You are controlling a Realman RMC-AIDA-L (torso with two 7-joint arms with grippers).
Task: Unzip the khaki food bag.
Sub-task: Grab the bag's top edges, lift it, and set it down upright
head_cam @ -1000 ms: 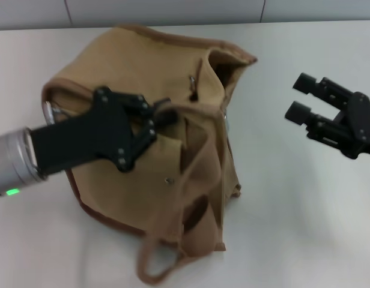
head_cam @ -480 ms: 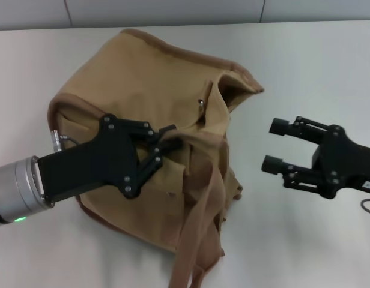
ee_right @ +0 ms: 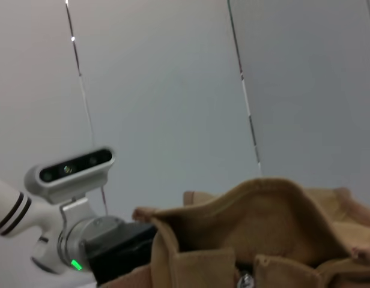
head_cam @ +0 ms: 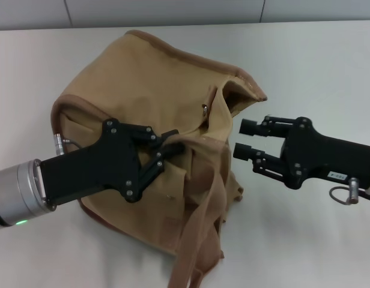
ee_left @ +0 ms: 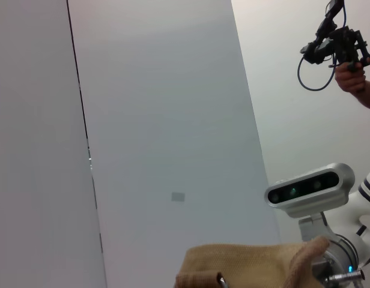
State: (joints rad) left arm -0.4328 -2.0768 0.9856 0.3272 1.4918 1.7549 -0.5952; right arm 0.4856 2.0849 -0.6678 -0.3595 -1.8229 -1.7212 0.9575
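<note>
The bag [head_cam: 155, 120] lies slumped on the tabletop [head_cam: 317, 72], its strap pinched in the left gripper [head_cam: 168, 146] while the right gripper [head_cam: 248, 139], fingers spread and empty, sits just beside its top corner. The right should line up on the small metal pull [head_cam: 205, 108] and draw along the zipper while the left holds the fabric taut. Folds hide the zipper line, so I cannot tell how far it is closed.

Khaki food bag [head_cam: 149, 90]: front pocket hidden behind left hand [head_cam: 167, 147]; handles cut off at bottom edge.

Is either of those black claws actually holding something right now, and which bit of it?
Yes. The left gripper is shut on the khaki food bag, pinching a webbing handle near its top. The right gripper is open beside the bag, holding nothing.
</note>
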